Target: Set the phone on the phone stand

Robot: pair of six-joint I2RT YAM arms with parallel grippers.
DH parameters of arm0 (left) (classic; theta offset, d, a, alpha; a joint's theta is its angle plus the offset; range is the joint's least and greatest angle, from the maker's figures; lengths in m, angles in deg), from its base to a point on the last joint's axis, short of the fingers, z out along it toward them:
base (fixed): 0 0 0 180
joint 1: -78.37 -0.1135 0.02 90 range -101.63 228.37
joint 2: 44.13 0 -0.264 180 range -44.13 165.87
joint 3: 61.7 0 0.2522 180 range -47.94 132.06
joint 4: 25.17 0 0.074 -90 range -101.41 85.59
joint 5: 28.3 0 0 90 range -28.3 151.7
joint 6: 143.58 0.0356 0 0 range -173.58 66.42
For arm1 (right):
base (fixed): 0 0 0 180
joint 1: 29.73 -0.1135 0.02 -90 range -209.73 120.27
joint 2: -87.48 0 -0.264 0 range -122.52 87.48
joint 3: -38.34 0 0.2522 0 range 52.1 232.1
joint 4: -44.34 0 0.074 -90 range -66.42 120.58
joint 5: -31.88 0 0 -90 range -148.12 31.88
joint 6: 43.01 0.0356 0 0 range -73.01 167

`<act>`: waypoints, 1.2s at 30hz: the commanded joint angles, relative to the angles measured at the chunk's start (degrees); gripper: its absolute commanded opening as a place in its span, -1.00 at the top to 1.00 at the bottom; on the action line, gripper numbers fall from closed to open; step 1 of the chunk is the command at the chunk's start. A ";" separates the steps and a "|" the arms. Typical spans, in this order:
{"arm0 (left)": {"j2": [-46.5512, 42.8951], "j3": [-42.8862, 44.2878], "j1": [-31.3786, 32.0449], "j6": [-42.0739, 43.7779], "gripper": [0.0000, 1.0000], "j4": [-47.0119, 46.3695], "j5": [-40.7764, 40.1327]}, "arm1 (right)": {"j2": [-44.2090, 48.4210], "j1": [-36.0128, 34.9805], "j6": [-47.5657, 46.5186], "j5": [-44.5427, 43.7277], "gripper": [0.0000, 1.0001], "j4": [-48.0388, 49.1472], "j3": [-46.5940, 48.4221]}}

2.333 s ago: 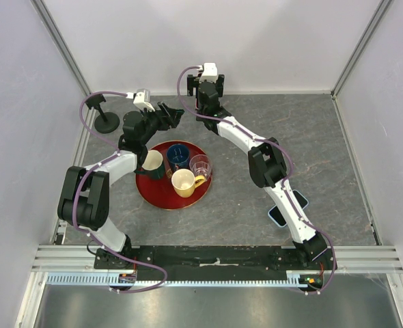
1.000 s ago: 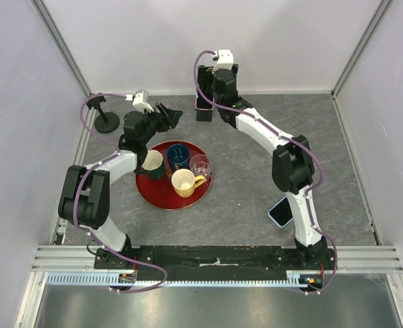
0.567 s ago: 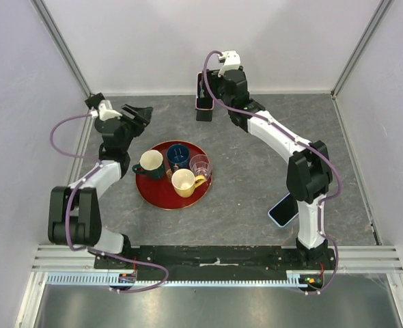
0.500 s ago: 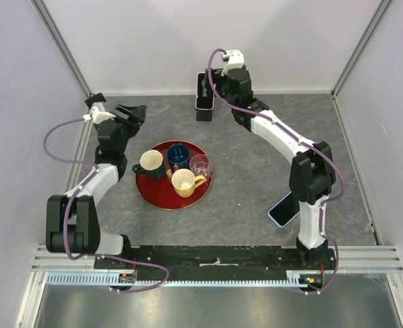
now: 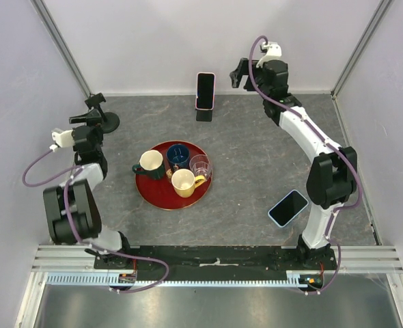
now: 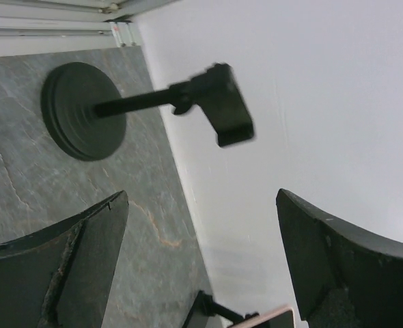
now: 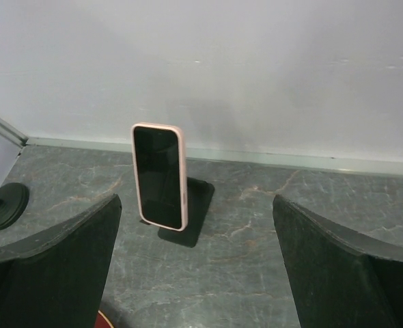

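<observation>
Phones: two, the pink-cased phone (image 5: 205, 89) and the blue-cased phone (image 5: 287, 208)
Phone stands: two, the square-based stand (image 5: 203, 115) and the round-based stand (image 5: 106, 121)
Mugs: three, the green mug (image 5: 149, 164), the blue mug (image 5: 177, 156) and the yellow mug (image 5: 184, 182)
Glasses: one, the clear glass (image 5: 201, 165)
Trays: one, the red tray (image 5: 157, 195)

Top cam looks down; R wrist cam, low, nearer, shares propped phone (image 5: 205, 90).
</observation>
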 commanded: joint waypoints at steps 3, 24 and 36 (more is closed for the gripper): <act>12.01 8.36 -3.49 -8.14 -0.88 -12.09 1.18 | 1.92 2.92 3.02 5.32 -0.96 0.01 -0.64; 20.56 22.10 -4.37 -5.59 -0.68 -2.43 -2.43 | 1.13 5.38 5.39 6.55 -0.96 0.63 -1.17; 22.39 24.73 -4.19 -7.70 -0.70 4.78 -2.26 | 0.16 6.44 7.24 8.32 -0.96 1.16 -1.17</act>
